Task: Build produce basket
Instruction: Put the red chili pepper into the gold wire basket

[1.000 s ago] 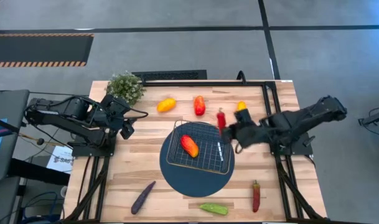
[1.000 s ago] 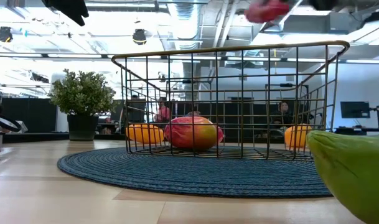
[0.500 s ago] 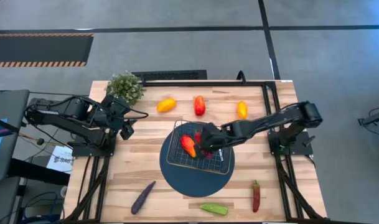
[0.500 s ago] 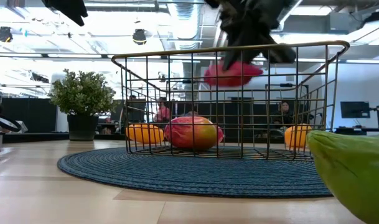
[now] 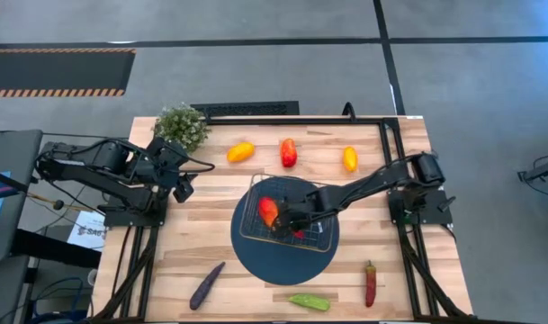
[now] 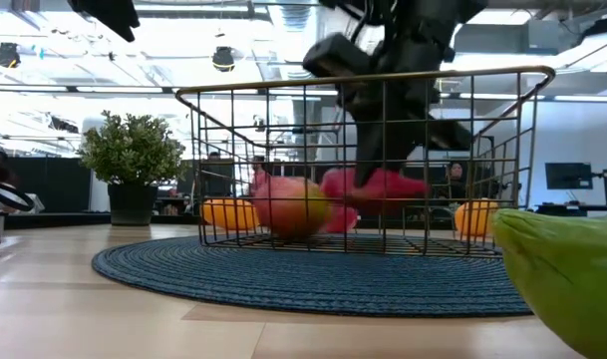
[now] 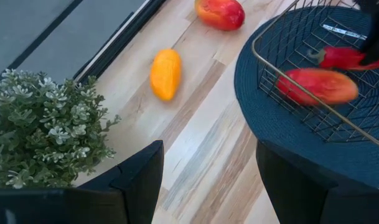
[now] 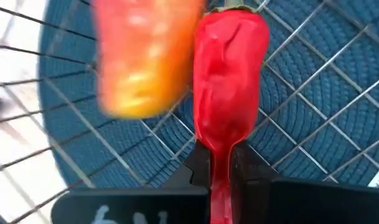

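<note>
The right gripper (image 5: 294,221) is clamped on a red pepper (image 8: 229,93), low inside the wire basket (image 5: 320,193) on the blue round mat (image 5: 256,256), beside a red-orange mango (image 5: 267,211). The left gripper (image 5: 181,183) waits partly open near the potted plant (image 5: 181,124) on the desk (image 5: 202,234)

red pepper (image 6: 375,185) inside wire basket (image 6: 233,160)

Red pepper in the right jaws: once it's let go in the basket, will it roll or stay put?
The red pepper is long and tapered, so it would probably settle on its side rather than roll far. The basket has a mesh floor that should catch it. It lies against the red-orange mango, a rounder one that looks blurred, so a nudge may shift that one. The right gripper pinches the thin end, so it may pivot.
</note>
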Robot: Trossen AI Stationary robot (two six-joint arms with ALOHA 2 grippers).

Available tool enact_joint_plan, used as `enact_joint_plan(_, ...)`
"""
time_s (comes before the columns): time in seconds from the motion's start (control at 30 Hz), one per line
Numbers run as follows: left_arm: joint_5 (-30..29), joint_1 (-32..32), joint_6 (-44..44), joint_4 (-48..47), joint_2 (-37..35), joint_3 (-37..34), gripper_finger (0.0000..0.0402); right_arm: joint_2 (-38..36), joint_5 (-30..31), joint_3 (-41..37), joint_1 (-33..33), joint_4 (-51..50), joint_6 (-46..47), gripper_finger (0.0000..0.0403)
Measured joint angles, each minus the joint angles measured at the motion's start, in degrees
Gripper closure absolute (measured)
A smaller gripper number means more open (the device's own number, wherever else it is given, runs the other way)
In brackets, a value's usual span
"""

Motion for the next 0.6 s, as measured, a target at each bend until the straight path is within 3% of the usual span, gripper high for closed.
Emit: enact_joint_plan(0.6, 0.5, 0.0, 0.2, 0.0, 0.0, 0.0, 0.0162, 1.1, -0.7, 0.0, 0.0, -1.7, -3.0, 0.0385)
